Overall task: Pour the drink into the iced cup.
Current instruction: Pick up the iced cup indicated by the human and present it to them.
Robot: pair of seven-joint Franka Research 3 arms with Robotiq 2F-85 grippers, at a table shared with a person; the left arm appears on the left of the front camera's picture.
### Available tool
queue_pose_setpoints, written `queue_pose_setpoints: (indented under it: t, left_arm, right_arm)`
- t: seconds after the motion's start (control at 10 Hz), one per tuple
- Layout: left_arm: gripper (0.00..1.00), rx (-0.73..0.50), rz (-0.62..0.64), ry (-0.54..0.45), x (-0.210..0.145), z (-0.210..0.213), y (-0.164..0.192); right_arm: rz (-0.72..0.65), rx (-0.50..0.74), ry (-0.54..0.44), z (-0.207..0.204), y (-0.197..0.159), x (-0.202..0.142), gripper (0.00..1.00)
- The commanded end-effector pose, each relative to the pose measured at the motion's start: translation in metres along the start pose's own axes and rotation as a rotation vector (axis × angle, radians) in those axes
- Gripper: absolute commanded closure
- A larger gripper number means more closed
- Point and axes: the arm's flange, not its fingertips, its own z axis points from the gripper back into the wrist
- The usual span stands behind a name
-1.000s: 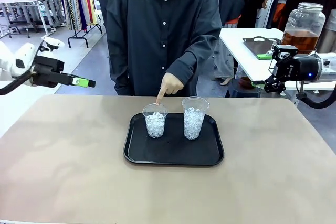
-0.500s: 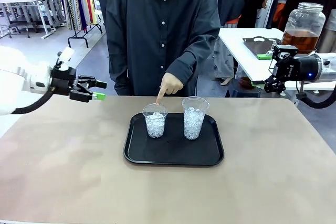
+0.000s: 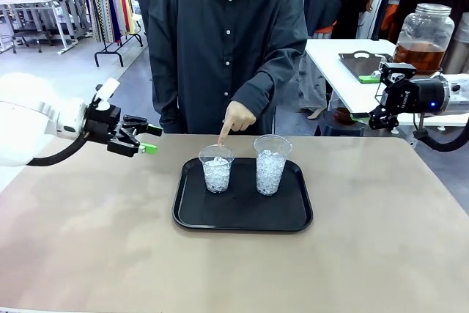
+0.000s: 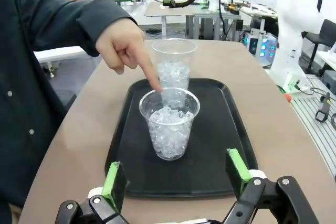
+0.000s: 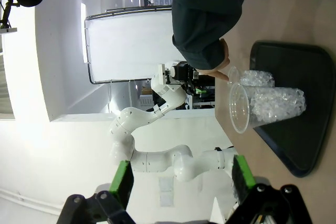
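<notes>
The left pincer (image 3: 153, 140) is spread, with nothing between its green pads (image 4: 113, 183). It hangs above the left part of the tabletop (image 3: 88, 225) and is directed toward the black tray (image 3: 242, 218). In the left wrist view, the shorter iced cup (image 4: 169, 129) stands on the tray just in front of this pincer, and the taller iced cup (image 4: 174, 64) stands behind it. The person's hand (image 3: 237, 118) points down with the index finger, and the fingertip is at the rim of the shorter iced cup. The right pincer (image 3: 374, 99) is also spread and holds nothing. It hangs past the far right corner of the tabletop. The drink (image 3: 417, 56) is behind it, inside a clear glass jar (image 3: 429, 27) with a metal lid. The jar stands on a second, white tabletop (image 3: 330, 56), well apart from both cups.
</notes>
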Motion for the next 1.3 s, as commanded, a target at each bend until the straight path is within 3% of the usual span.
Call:
queue_pose_setpoints:
  t: [0.0,0.3,0.6,1.2]
  left_arm:
    - [0.0,0.019,0.0,-0.011,0.004,0.004,0.001]
    - [0.0,0.007,-0.001,-0.001,0.001,0.003,0.001]
    - [0.0,0.02,-0.048,-0.035,-0.016,-0.02,0.009]
    - [0.0,0.034,-0.01,-0.077,-0.053,-0.067,0.017]
  right_arm:
    - [0.003,0.0,-0.001,0.0,0.001,0.0,0.0]
    - [0.003,0.0,-0.001,0.0,0.001,0.0,0.0]
    - [0.003,0.0,-0.001,0.0,0.001,0.0,0.0]
    - [0.003,0.0,-0.001,0.0,0.001,0.0,0.0]
